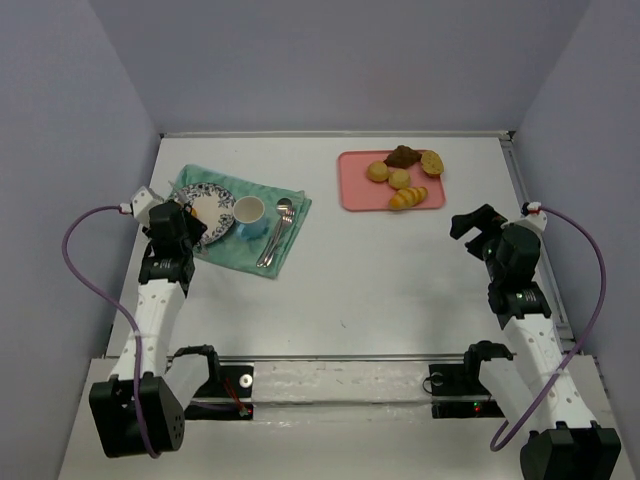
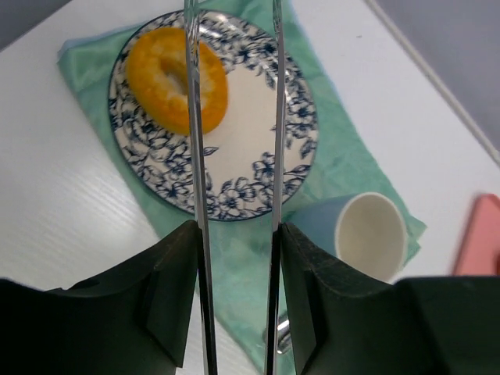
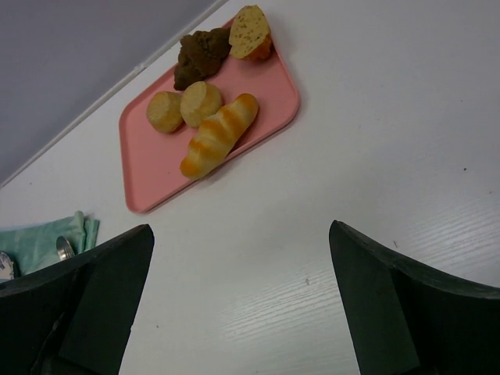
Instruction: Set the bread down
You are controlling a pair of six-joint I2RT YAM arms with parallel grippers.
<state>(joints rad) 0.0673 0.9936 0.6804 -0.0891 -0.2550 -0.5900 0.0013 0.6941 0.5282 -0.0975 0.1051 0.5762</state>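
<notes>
A round orange bread (image 2: 176,78) lies on the left part of a blue-patterned plate (image 2: 250,148). My left gripper (image 2: 238,226) is shut on a pair of thin metal tongs (image 2: 275,117). The tong blades stand apart above the plate, the left blade over the bread. In the top view the left gripper (image 1: 185,225) sits at the plate's (image 1: 215,205) near left edge. My right gripper (image 3: 242,234) is open and empty above bare table, near a pink tray (image 3: 164,168) holding several breads, among them a long roll (image 3: 219,134).
The plate rests on a green cloth (image 2: 344,164) with a blue cup (image 2: 371,234) to its right and cutlery (image 1: 278,235) beyond. The pink tray (image 1: 355,190) is at the back right of centre. Grey walls close the sides and back.
</notes>
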